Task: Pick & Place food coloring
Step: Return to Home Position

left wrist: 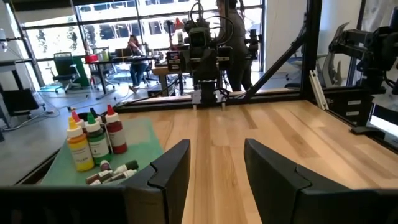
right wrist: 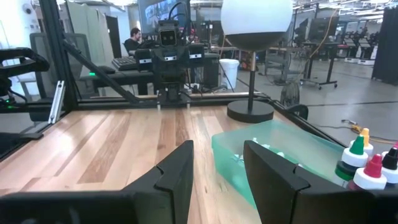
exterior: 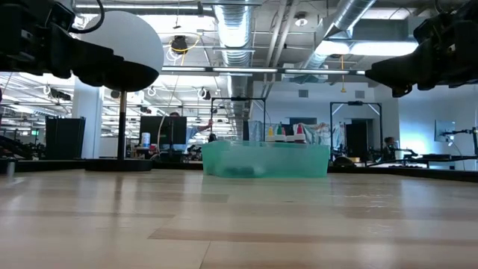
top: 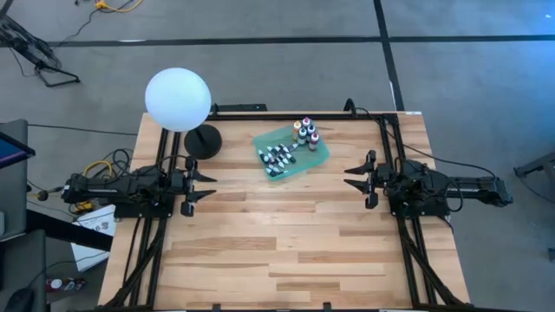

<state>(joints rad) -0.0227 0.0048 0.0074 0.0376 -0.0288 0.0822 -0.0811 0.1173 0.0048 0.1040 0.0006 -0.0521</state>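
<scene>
High view: left tool (top: 205,185) and right tool (top: 352,176) both spread open and empty, facing each other across the table (top: 286,251). Food coloring (top: 305,134) gathered in the green tray (top: 305,165), ahead of the right tool and off to one side, nearer it than the left tool.

Low view: food coloring caps poking above the tray wall, lower than both raised arms.

Left wrist view: food coloring upright, ahead and aside of the left tool.

Right wrist view: tray edge close beside the right tool.

Risk of clipping the tray on any low sideways swing, toppling the food coloring; likewise of knocking the lamp (top: 178,100) beside the left tool
</scene>
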